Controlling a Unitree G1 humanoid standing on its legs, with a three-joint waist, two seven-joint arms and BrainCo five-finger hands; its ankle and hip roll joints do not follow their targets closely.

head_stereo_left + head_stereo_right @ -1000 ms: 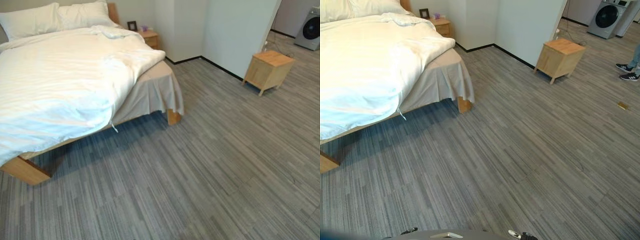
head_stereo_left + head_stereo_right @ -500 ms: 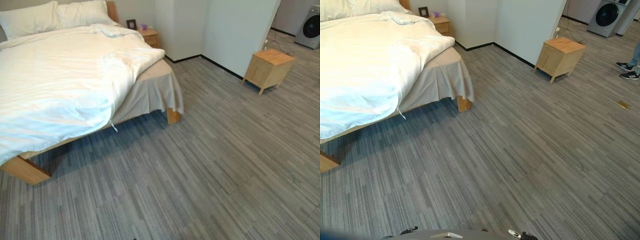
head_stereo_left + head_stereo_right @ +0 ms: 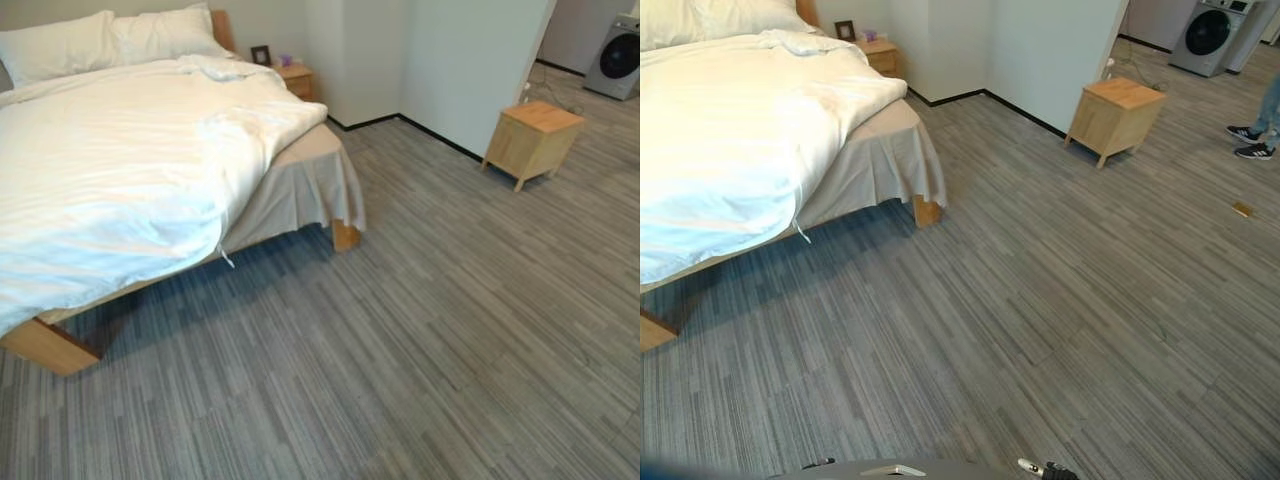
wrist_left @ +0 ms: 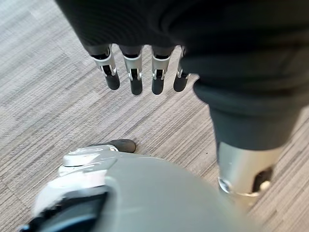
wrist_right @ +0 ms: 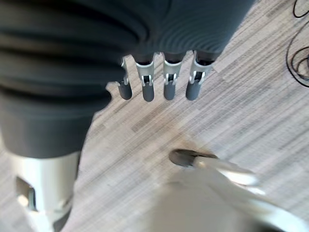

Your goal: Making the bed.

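Observation:
A wooden-framed bed (image 3: 345,235) stands at the far left. A rumpled white duvet (image 3: 120,180) lies skewed across it and hangs over the near edge. At the right foot corner the beige sheet (image 3: 310,185) is bare. Two white pillows (image 3: 110,40) rest at the headboard. My left hand (image 4: 135,72) hangs over the grey floor with straight fingers, holding nothing. My right hand (image 5: 166,79) hangs the same way, fingers straight and empty. Both hands are well away from the bed.
A small wooden bedside table (image 3: 298,78) with a picture frame stands by the bed's head. A second wooden cabinet (image 3: 532,135) stands against the white wall on the right. A washing machine (image 3: 1212,35) is at the far right. A person's shoes (image 3: 1248,140) stand on the right.
The whole picture has shifted slightly, so the camera has moved a little. The bed, duvet and furniture stay where they were.

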